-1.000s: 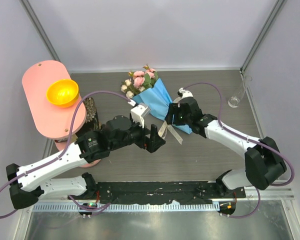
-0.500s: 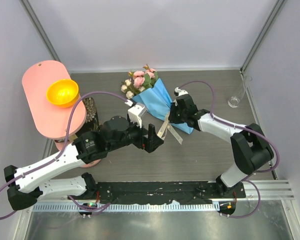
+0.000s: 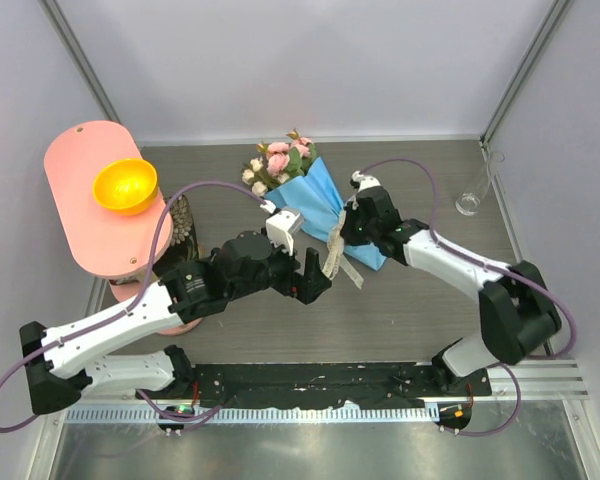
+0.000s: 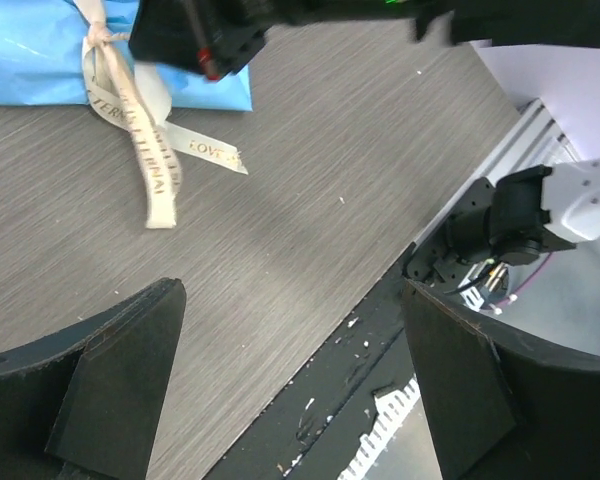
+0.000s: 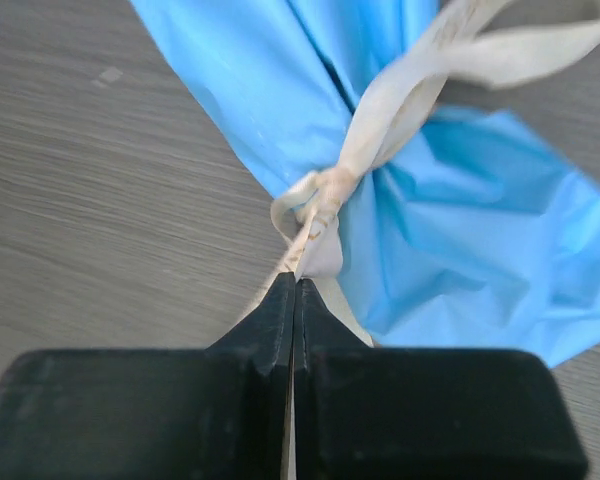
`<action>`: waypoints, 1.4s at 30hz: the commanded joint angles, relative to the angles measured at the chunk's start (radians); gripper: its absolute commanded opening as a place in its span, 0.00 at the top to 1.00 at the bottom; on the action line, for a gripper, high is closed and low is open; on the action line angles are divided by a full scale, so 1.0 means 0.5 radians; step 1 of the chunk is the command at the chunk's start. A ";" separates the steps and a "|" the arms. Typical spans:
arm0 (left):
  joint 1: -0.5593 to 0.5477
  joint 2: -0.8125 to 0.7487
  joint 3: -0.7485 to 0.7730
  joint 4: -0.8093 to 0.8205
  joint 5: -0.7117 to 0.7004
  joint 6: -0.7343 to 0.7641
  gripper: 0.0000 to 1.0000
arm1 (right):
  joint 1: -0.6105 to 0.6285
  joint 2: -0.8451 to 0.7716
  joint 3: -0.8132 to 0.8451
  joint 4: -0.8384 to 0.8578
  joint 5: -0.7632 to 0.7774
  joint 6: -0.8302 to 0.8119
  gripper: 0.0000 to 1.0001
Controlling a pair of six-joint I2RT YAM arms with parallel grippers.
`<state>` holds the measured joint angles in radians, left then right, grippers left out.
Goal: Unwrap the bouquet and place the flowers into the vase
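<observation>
One ribbon strand (image 5: 306, 232) pinched in right gripper (image 5: 295, 287); bouquet (image 5: 260, 90) just ahead.

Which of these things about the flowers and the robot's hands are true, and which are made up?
1. The right gripper is pinched shut on the ribbon. True.
2. The left gripper is holding the bouquet. False: it is open, above the table, with nothing in it.
3. The bouquet is already unwrapped. False: the blue paper is around it and the ribbon is knotted.
4. The vase has no flowers in it. True.
5. The orange bowl sits on the table. False: it sits on the pink board.
</observation>
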<state>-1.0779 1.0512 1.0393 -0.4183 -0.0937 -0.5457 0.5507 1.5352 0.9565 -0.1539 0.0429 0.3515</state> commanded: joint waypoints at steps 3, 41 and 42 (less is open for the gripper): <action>0.020 0.122 -0.100 0.192 -0.104 -0.132 0.07 | 0.015 -0.652 0.087 0.102 0.006 0.147 0.99; 0.478 1.401 0.397 0.603 0.209 0.156 0.24 | 0.012 -1.742 0.084 0.087 0.285 0.316 0.99; 0.475 1.416 0.415 0.606 0.248 0.168 0.25 | 0.012 -1.739 0.087 0.078 0.285 0.319 0.99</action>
<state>-0.8368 1.7554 1.1992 -0.2131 -0.0502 -0.4885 0.5541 0.6487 0.9760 -0.1280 0.2070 0.5076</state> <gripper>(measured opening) 0.752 0.028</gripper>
